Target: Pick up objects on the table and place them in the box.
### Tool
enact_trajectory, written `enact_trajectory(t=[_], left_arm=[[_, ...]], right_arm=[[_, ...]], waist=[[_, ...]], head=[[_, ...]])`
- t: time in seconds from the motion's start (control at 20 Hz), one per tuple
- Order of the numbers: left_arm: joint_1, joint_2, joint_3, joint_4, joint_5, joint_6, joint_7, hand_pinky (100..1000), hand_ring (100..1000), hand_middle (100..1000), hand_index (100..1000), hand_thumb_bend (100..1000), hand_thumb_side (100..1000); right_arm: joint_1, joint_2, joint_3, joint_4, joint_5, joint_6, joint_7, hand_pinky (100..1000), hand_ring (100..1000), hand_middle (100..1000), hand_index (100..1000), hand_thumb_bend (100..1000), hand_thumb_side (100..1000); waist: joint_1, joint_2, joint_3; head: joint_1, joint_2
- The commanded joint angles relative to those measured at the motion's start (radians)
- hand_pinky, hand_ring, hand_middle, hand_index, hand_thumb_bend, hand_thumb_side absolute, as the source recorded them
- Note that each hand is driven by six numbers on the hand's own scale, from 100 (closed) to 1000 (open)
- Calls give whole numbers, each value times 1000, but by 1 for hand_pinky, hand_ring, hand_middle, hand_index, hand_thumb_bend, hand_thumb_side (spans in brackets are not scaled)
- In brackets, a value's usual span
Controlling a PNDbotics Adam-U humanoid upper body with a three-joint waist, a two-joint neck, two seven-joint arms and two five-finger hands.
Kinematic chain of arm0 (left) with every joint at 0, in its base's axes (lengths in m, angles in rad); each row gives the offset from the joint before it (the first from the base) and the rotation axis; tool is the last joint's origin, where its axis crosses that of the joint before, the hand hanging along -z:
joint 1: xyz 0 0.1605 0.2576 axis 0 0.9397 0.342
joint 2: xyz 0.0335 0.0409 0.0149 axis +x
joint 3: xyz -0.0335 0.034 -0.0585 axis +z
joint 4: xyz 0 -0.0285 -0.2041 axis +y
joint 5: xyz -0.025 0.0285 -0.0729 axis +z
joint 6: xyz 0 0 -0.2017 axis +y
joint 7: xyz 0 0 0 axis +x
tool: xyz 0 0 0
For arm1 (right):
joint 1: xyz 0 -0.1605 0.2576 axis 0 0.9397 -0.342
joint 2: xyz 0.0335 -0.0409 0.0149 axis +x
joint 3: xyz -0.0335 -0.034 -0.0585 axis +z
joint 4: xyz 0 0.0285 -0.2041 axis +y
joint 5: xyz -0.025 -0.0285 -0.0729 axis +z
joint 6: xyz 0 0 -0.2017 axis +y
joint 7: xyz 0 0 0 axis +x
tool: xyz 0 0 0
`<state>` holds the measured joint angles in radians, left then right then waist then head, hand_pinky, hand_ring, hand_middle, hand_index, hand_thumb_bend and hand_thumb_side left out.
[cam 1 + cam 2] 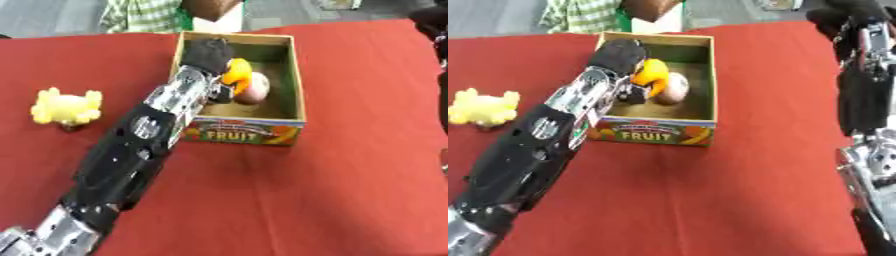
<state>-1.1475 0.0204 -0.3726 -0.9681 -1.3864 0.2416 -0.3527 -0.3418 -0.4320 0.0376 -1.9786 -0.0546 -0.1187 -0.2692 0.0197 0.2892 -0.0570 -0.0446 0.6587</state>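
1. Left robot hand (210, 56) inside the box (300, 85), fingers curled round an orange object (236, 71); looks small, light, smooth.
2. Yellow toy (66, 106) on red surface (306, 190) looks soft; grab its body.
3. Right robot hand (846, 20): finger state unclear.

A red cloth (289, 190) covers the table, with grey floor (52, 17) beyond its far edge.

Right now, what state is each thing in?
Box: upright, open-topped.
Orange object: inside box, at left robot hand.
Pale round object: resting in box.
Yellow toy: on table, outside box, untouched.
Left robot hand: over box.
Right robot hand: raised at far right, idle.
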Motion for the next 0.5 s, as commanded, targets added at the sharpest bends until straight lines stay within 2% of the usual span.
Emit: enact_trajectory(t=[0.05, 0.1, 0.15, 0.2, 0.25, 0.35, 0.4, 0.45, 0.5], left_arm=[[-18, 2, 3, -5, -39, -4, -41, 558, 707, 697, 845, 100, 209], [-18, 1, 6, -1, -47, -4, -56, 587, 742, 727, 874, 120, 283], [-18, 1, 8, -1, -54, -4, -72, 620, 773, 756, 900, 191, 365], [-18, 2, 11, -1, -58, -4, -88, 694, 840, 817, 956, 371, 566], [-19, 3, 14, -3, -62, -3, -104, 702, 849, 825, 963, 394, 589], [-21, 7, 19, -11, -67, 1, -134, 770, 919, 882, 1000, 621, 778], [-21, 8, 22, -16, -68, 5, -148, 780, 929, 890, 1000, 663, 800], [-21, 10, 25, -22, -67, 10, -160, 797, 944, 903, 1000, 752, 854], [-22, 14, 30, -31, -65, 19, -167, 800, 945, 905, 1000, 790, 879]], right_arm=[[-5, -11, -7, -21, -2, -4, 0, 902, 802, 657, 815, 100, 1000], [-5, -11, -7, -21, -3, -5, -1, 902, 802, 657, 814, 100, 1000], [-5, -11, -7, -21, -3, -5, -1, 902, 802, 657, 814, 100, 1000], [-5, -10, -7, -21, -3, -5, -2, 902, 802, 656, 814, 100, 1000], [-4, -10, -7, -21, -4, -5, -2, 902, 802, 656, 814, 100, 1000], [-3, -9, -7, -21, -4, -3, -2, 902, 802, 656, 814, 100, 1000], [-3, -9, -7, -21, -4, -3, -2, 902, 802, 656, 814, 100, 1000], [-3, -9, -7, -21, -4, -3, -2, 902, 802, 655, 814, 100, 1000], [-2, -9, -6, -21, -5, -3, -2, 902, 802, 655, 814, 100, 1000]], waist=[[-4, -20, -4], [-4, -21, -4], [-4, -21, -4], [-4, -22, -4], [-4, -23, -4], [-4, -24, -4], [-4, -24, -4], [-4, -24, -4], [-4, -25, -5]], head=[[4, -11], [4, -11], [4, -11], [5, -10], [5, -9], [5, -10], [5, -10], [5, -9], [4, -8]])
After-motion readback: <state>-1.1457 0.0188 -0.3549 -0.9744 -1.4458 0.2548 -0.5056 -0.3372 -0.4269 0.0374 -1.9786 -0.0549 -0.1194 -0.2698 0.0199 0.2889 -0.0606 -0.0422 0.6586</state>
